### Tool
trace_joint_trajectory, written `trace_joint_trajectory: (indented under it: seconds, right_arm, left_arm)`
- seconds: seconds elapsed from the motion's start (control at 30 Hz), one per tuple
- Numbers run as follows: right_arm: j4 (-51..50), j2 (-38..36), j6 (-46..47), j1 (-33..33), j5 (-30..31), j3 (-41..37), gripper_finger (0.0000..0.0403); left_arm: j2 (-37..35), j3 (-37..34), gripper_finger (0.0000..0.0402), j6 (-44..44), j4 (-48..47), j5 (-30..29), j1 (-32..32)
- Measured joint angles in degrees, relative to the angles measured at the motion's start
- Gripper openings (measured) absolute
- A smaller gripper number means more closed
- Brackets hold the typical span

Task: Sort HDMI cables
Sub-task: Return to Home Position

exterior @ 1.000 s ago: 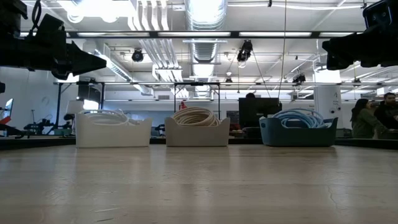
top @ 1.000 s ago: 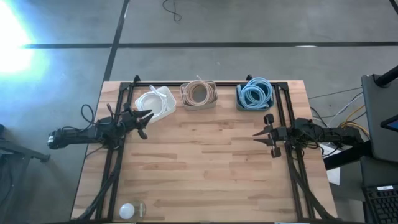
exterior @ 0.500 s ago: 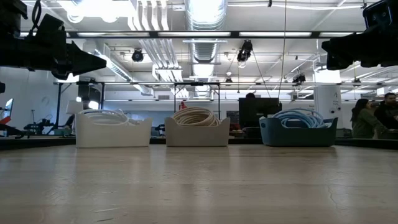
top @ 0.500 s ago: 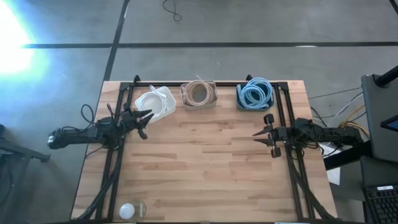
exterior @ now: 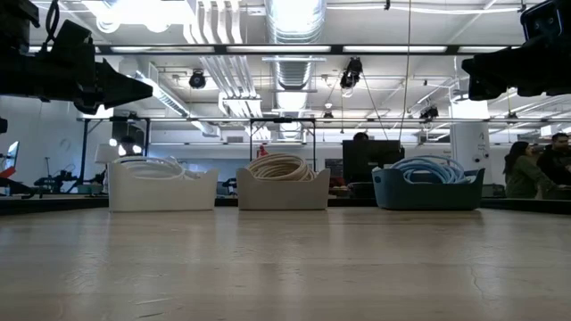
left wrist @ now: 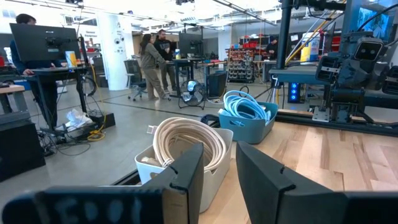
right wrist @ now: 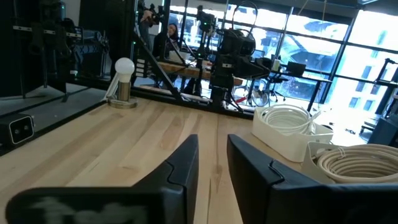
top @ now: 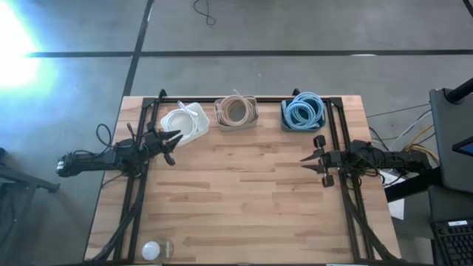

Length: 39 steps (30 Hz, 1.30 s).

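Harsh white glare washed out the upper left of the overhead frame. Ceiling lights blazed across the top of the low frame; the wooden surface lay evenly lit.

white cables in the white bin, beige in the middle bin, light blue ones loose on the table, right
No: the light blue cables are not loose on the table. The high view shows them coiled in the blue bin at the right end. The rest is right: white cables in the white bin, beige cables in the middle bin.
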Motion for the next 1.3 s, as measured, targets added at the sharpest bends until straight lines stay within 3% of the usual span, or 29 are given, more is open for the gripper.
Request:
trace_joint_trajectory:
  seconds: [0.27,0.87,1.3]
  right_arm:
    - [0.0,0.0,0.0,0.0,0.0,0.0,0.0068]
    - [0.0,0.0,0.0,0.0,0.0,0.0,0.0091]
    - [0.0,0.0,0.0,0.0,0.0,0.0,0.0069]
  left_arm:
    - [0.0,0.0,0.0104,0.0,-0.01,-0.01,-0.01]
    - [0.0,0.0,0.0104,0.01,-0.01,0.01,-0.01]
    - [0.01,0.01,0.0104,0.01,-0.01,0.01,0.0]
